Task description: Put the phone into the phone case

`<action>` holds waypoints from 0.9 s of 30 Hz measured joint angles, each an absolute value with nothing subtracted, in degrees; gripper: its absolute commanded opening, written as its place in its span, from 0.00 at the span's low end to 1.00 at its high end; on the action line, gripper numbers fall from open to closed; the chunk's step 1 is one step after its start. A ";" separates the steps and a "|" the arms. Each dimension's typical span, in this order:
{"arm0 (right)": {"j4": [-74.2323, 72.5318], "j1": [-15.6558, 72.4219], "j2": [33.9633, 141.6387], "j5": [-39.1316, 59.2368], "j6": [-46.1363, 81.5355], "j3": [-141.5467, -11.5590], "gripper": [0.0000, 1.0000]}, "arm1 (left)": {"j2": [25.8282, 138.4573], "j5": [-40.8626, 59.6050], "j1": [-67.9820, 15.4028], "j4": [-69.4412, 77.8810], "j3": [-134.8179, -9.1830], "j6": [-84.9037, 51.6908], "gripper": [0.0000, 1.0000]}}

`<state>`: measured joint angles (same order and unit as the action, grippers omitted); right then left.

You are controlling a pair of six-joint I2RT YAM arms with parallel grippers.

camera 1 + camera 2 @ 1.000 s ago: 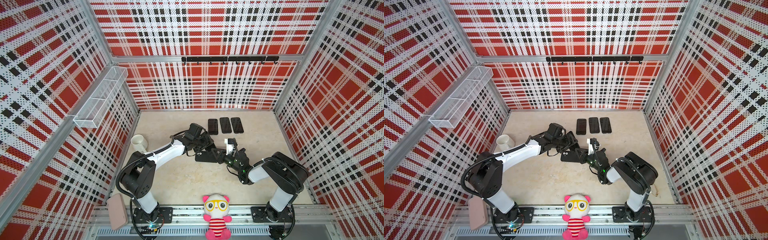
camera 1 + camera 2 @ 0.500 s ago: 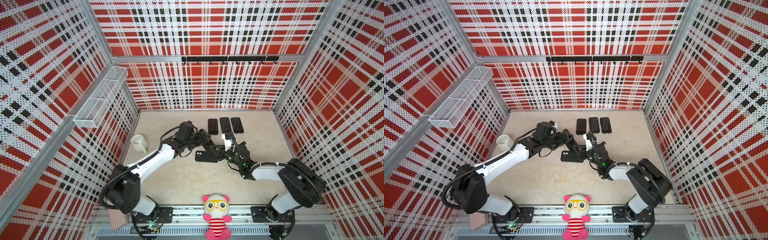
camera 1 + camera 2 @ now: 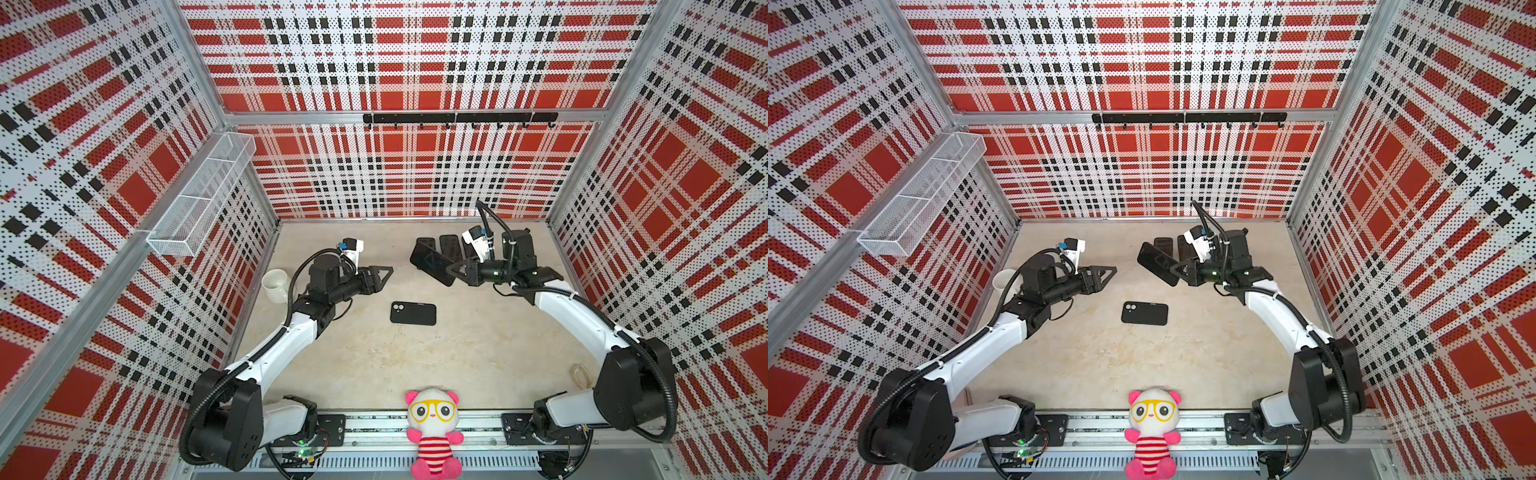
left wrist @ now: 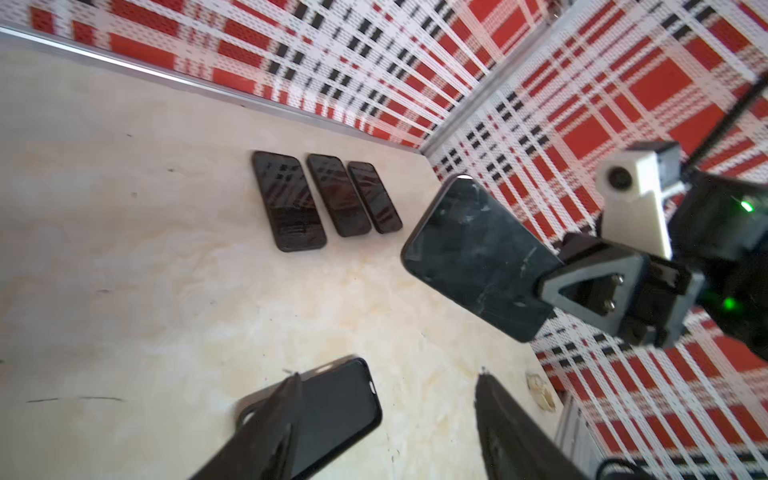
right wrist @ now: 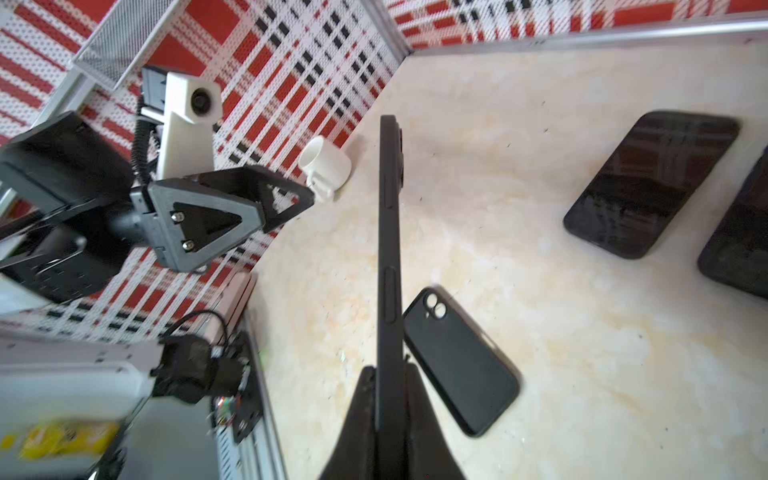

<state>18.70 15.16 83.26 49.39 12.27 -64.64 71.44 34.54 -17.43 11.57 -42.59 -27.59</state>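
Observation:
The black phone case (image 3: pixel 412 313) (image 3: pixel 1144 313) lies flat at the middle of the table, its camera cutout to the left. My right gripper (image 3: pixel 451 270) (image 5: pixel 388 370) is shut on the end of a black phone (image 3: pixel 430 262) (image 4: pixel 478 257). It holds the phone in the air, tilted, behind and to the right of the case. The right wrist view shows the phone (image 5: pixel 388 249) edge-on above the case (image 5: pixel 461 365). My left gripper (image 3: pixel 386 273) (image 4: pixel 388 376) stands open and empty, raised to the left of the case (image 4: pixel 336 411).
Three more dark phones (image 4: pixel 338 195) lie in a row near the back wall, close behind the held phone. A white mug (image 3: pixel 274 284) stands by the left wall. A wire basket (image 3: pixel 199 195) hangs on that wall. A plush toy (image 3: pixel 432 432) sits at the front rail.
Both grippers were close together over the case. The left one has since drawn back to the left, and the right one has risen toward the back right with the phone. The case has stayed put.

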 measured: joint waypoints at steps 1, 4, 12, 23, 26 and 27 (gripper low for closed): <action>21.15 14.81 84.23 50.87 10.90 -65.95 0.10 | 71.44 36.05 -17.45 12.23 -42.57 -26.94 0.96; 27.46 14.44 87.35 55.00 6.87 -68.29 0.10 | 71.48 41.12 -17.61 15.70 -42.54 -25.76 0.98; 38.39 14.46 91.33 62.52 -3.49 -71.92 0.10 | 75.33 49.01 -18.85 21.56 -42.41 -24.93 0.87; 45.34 14.46 94.19 68.29 -13.45 -75.50 0.10 | 81.60 52.07 -20.97 22.79 -42.81 -24.32 0.52; 48.47 14.46 96.49 69.65 -17.32 -77.80 0.10 | 82.30 52.58 -21.43 24.05 -43.29 -24.93 0.41; 49.80 14.46 97.38 69.95 -18.90 -78.63 0.10 | 82.50 52.77 -21.50 24.73 -43.29 -25.26 0.37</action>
